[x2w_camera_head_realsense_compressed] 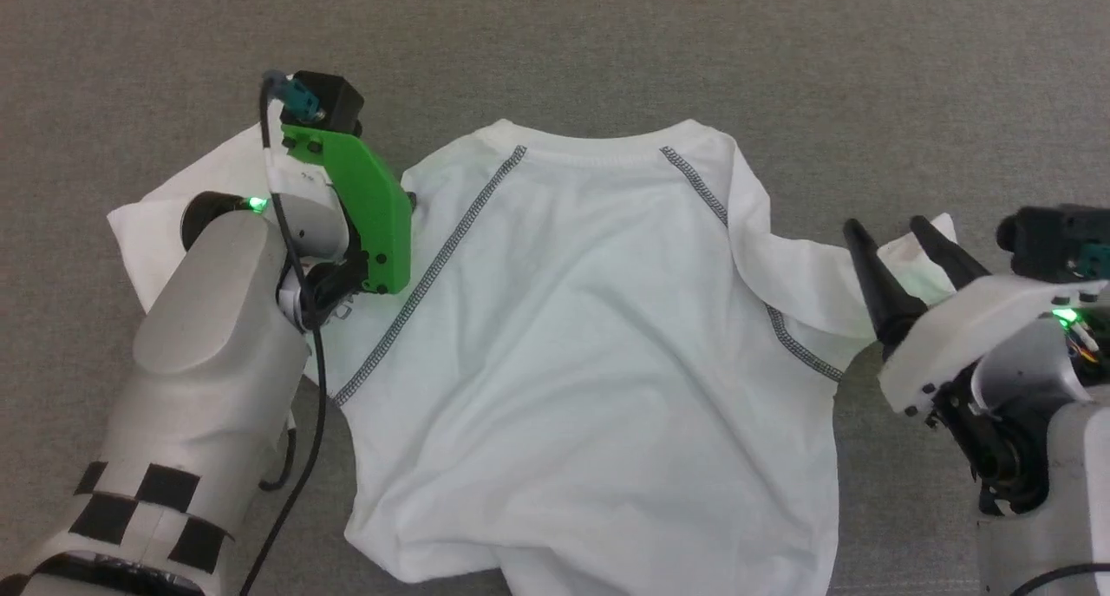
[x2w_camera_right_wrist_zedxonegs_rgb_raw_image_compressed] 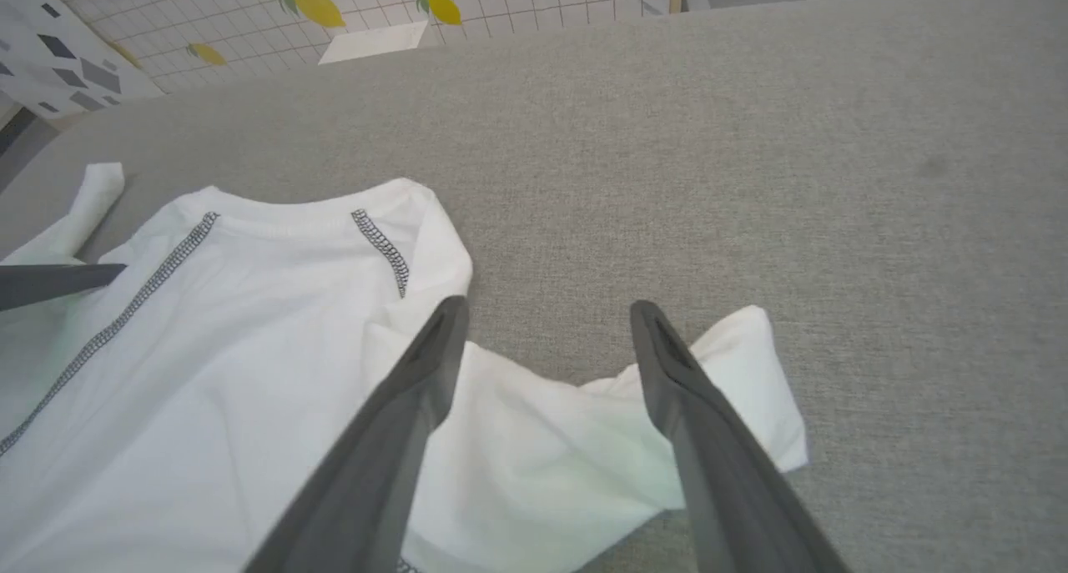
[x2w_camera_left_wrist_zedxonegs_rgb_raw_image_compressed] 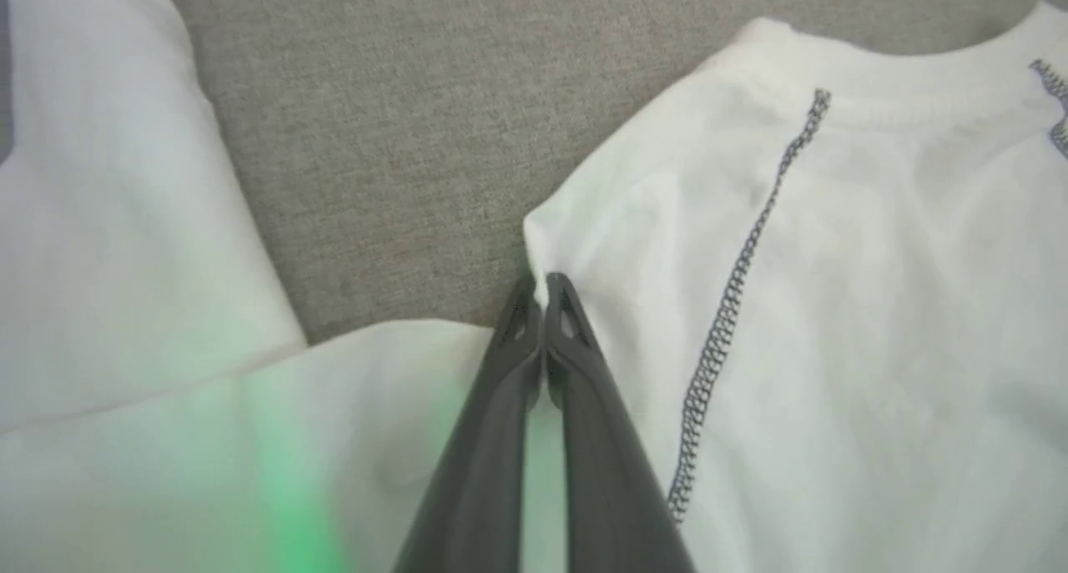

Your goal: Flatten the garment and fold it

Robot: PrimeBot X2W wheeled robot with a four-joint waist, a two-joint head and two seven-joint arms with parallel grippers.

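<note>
On the grey woven surface [x2w_camera_head_realsense_compressed: 555,49] the white garment [x2w_camera_head_realsense_compressed: 590,336] lies spread out with its round neckline [x2w_camera_head_realsense_compressed: 594,149] at the far side and its hem running off the near edge of the head view. Two lines of dark grey zigzag stitching [x2w_camera_head_realsense_compressed: 434,271] slant down and outward from the collar to the armpits. The body panel is mostly flat, with soft creases near the lower left corner. The left sleeve [x2w_camera_head_realsense_compressed: 165,223] is bent outward and back, partly hidden under the left forearm and its green bracket [x2w_camera_head_realsense_compressed: 368,206]. The left gripper [x2w_camera_left_wrist_zedxonegs_rgb_raw_image_compressed: 542,294] is closed, its two dark fingers pressed together on the folded fabric edge where that shoulder meets the sleeve; a sliver of white cloth shows between the tips in the left wrist view. The right sleeve [x2w_camera_head_realsense_compressed: 806,275] runs sideways from the shoulder in loose folds, its cuff [x2w_camera_right_wrist_zedxonegs_rgb_raw_image_compressed: 751,373] lying on the surface. The right gripper [x2w_camera_head_realsense_compressed: 886,225] is open, fingers spread wide and holding nothing; in the right wrist view the fingers frame the crumpled sleeve, and whether they touch it I cannot tell. A tiled area with yellow shapes [x2w_camera_right_wrist_zedxonegs_rgb_raw_image_compressed: 250,6] lies beyond the far edge of the surface.
</note>
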